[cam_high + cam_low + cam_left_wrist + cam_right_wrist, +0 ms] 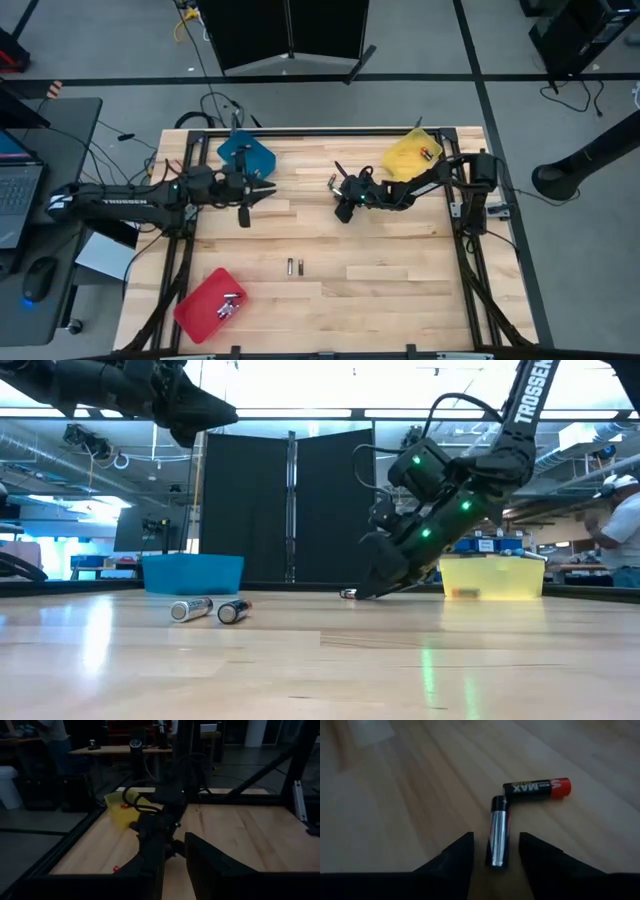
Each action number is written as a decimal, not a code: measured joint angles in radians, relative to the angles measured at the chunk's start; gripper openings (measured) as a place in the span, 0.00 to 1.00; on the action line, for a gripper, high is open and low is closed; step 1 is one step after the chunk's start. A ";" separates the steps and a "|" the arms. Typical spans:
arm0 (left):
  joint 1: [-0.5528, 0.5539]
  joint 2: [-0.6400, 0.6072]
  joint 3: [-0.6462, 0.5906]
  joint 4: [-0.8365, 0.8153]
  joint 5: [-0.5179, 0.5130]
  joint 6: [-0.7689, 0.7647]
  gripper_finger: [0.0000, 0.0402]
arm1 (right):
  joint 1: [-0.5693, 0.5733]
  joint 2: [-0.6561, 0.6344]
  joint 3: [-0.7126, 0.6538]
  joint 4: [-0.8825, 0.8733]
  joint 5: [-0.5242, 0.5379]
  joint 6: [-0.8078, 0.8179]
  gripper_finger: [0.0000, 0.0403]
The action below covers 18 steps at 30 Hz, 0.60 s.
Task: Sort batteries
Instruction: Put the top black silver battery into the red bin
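My right gripper [495, 857] is open and low over the table's middle, pointing down. Its fingers stand on either side of a silvery-and-black battery [499, 836] that lies flat on the wood, with gaps on both sides. A black battery with a red end [536, 788] lies flat just beyond it, almost touching its far end. Two more batteries [295, 266] [210, 609] lie side by side nearer the table's near edge. My left gripper [265, 188] is nearly closed and held high beside the blue tray [247, 153].
The yellow tray [412, 153] at the far right holds two small batteries. The red tray [210, 303] at the near left corner holds several batteries [230, 305]. A bare stretch of wood lies between the trays. A person [622, 530] is in the room beyond the table.
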 joint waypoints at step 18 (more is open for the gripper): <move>-0.145 0.044 -0.352 0.869 0.079 0.011 0.20 | 0.149 -0.084 -0.023 0.249 -0.068 -0.025 0.15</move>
